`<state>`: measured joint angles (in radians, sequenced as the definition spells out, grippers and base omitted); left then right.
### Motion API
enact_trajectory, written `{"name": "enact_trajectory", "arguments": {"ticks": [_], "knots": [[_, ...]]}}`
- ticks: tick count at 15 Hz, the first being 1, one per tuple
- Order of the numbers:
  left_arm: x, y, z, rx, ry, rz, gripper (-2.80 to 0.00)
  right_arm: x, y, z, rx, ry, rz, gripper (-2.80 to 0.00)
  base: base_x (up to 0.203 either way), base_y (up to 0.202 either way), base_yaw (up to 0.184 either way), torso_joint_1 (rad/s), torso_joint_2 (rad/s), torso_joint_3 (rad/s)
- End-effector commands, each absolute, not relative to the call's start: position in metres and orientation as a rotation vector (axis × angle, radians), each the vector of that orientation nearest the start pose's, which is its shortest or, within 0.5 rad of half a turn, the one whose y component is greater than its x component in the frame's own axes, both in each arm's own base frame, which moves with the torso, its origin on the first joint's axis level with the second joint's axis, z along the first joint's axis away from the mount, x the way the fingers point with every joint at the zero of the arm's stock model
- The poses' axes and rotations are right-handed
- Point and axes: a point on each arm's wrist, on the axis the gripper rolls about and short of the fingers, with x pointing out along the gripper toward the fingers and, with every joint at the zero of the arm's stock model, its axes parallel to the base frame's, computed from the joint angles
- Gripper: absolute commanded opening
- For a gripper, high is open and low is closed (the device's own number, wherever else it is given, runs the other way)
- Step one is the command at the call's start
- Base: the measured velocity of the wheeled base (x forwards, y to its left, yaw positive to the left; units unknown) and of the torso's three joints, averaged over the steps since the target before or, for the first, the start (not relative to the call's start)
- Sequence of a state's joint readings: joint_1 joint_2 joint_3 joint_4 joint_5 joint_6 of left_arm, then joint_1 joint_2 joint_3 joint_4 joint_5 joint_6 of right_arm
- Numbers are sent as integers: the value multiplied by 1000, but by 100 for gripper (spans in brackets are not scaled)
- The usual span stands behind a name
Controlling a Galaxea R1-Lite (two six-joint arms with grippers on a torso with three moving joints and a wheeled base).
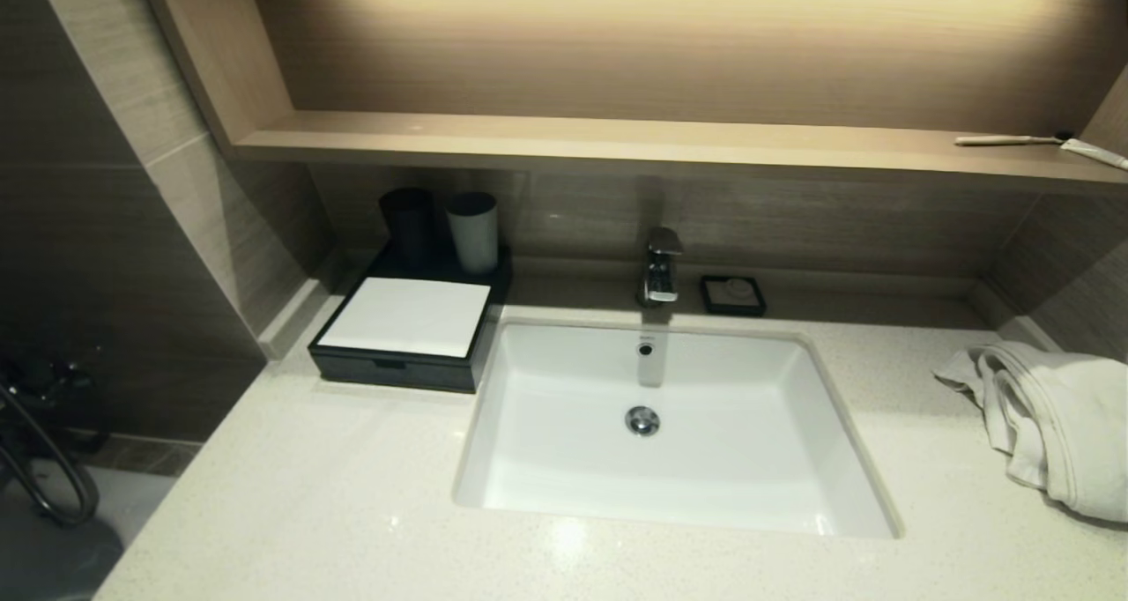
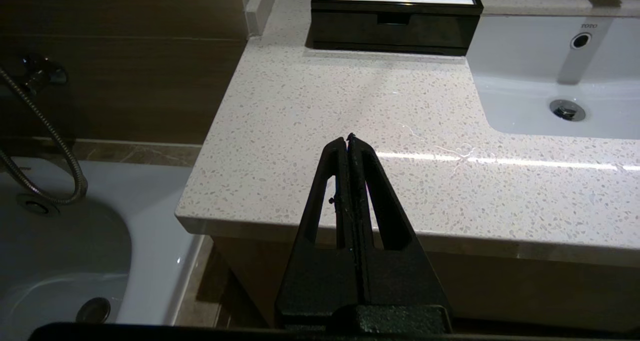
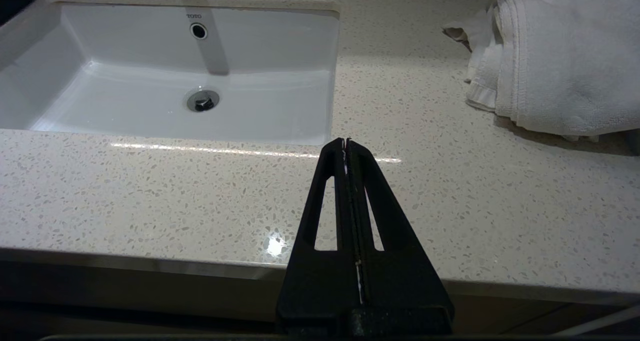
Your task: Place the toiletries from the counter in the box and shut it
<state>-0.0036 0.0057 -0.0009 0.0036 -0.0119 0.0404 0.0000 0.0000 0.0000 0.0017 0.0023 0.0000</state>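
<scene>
At upper right of the head view, on the wooden shelf (image 1: 617, 138) rather than the counter (image 1: 335, 495): toothbrush (image 1: 1009, 140) and small tube (image 1: 1095, 152), end to end, close to the shelf's front edge. At left of the sink (image 1: 564, 460): black box (image 1: 403, 332) with white top, apparently shut, touching the sink rim, with dark cup (image 1: 407, 218) and pale cup (image 1: 473, 229) on its back part.

Left gripper (image 2: 348, 137): fingers pressed together, empty, over the counter's front edge, facing the box. Right gripper (image 3: 346, 141): fingers likewise together, empty, between sink and towel (image 1: 1053, 425).

Likely faults:
- Nudging either item off the shelf edge during approach; cause: thin, light, round-sided shapes close to the lip.
- Pinching toothbrush and tube together; cause: ends nearly meeting.
- Arriving with an item while the box is shut; open first, most likely with the left gripper.
- Toppling the cups when raising the top; cause: close spacing on the back of the box.
- Dropping an item into the sink during transfer across the basin.
- Snagging the towel with the right arm on the reach upward.

Cannot tell whether the box opens by lid or front drawer.
</scene>
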Motion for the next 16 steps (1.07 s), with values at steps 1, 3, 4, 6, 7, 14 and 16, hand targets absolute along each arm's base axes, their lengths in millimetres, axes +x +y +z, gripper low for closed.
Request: {"name": "enact_trajectory", "arguments": {"ticks": [1, 3, 4, 6, 7, 14, 16], "knots": [[-23, 0, 75, 38, 1, -16, -280, -23, 0, 75, 0, 2, 3, -280, 0, 0, 0, 0, 0, 0], [-23, 0, 75, 37, 1, -16, -280, -23, 0, 75, 0, 2, 2, -280, 0, 0, 0, 0, 0, 0], [-23, 0, 75, 37, 1, -16, -280, -23, 0, 75, 0, 2, 3, -280, 0, 0, 0, 0, 0, 0], [-23, 0, 75, 38, 1, -15, -280, -23, 0, 75, 0, 2, 3, -280, 0, 0, 0, 0, 0, 0], [-23, 0, 75, 38, 1, -15, -280, -23, 0, 75, 0, 2, 3, -280, 0, 0, 0, 0, 0, 0], [-23, 0, 75, 37, 1, -17, -280, -23, 0, 75, 0, 2, 3, -280, 0, 0, 0, 0, 0, 0], [-23, 0, 75, 37, 1, -16, -280, -23, 0, 75, 0, 2, 3, -280, 0, 0, 0, 0, 0, 0]]}}
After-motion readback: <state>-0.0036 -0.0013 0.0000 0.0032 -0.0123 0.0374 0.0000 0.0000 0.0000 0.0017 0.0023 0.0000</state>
